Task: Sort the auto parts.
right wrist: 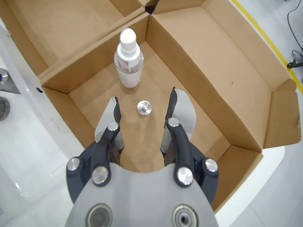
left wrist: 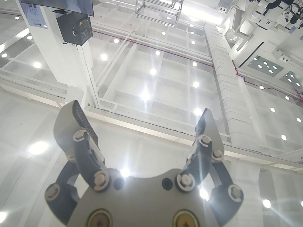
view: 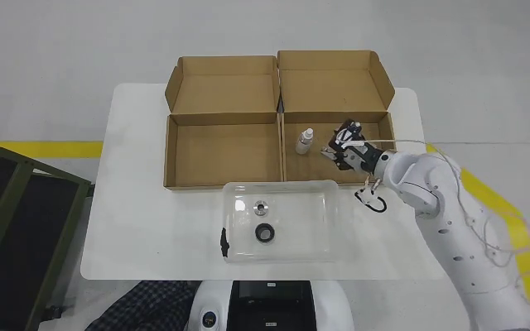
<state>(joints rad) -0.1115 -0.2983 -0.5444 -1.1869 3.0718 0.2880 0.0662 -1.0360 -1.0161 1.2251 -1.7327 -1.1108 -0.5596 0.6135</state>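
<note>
A small round metal part (right wrist: 144, 107) lies flat on the floor of the cardboard box (right wrist: 201, 55) that holds the spray bottle. In my right wrist view the part sits between the two fingers of the right gripper (right wrist: 144, 96). The fingers are spread well apart and neither one touches the part, so the gripper holds nothing.

The spray bottle (right wrist: 128, 60) is clear with a white cap. It stands upright in that same box, just beside the part and close to the wall shared with the neighbouring box.

From the top view, the right gripper (view: 341, 141) is over the bottle's box, near the bottle (view: 305, 141). A second open cardboard box (view: 224, 153) touches the bottle's box along one side.

A clear plastic tray (view: 319, 215) sits just beside the bottle's box, on the side nearest the robot. It holds a silver metal piece (view: 262, 208) and a black ring (view: 265, 234). All of this rests on a white tabletop (view: 141, 207).

The left gripper (left wrist: 140, 106) points up at a ceiling. Its fingers are wide open and hold nothing.
</note>
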